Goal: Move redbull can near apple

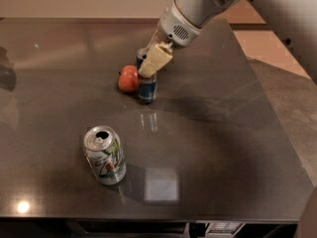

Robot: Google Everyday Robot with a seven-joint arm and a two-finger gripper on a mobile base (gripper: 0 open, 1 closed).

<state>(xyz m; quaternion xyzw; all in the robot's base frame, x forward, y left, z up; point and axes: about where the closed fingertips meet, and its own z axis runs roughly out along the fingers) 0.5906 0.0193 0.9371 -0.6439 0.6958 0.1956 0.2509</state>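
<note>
Toward the far middle of the desk (223,133), the redbull can (147,89) is standing upright with its base on the surface. It is just beside the apple (128,80), which is sitting at its left; whether the two are touching I cannot tell. I am opening the claw around the can. One pale finger (155,61) is lying slantwise across the can's upper half and the other is hiding behind it, but I am judging the claw to be opening rather than clamped on the can.

I am treating the can as a light, thin-walled thing: stiff along its height, but ready to dent under a hard squeeze. It is also smooth, so a loose hold is risking a slip. Being slim and tall, it is liable to tip, and I am reckoning a hold around the body, a little above the middle, as the safest. The apple is round and free to roll, so any nudge from the can or the finger is risking sending it away.

Nearer to me, well apart from both, a wider silver can (105,156) with green-and-red print is standing with its top opened. It is not getting in the way. The arm (190,14) is reaching in from the upper right.
</note>
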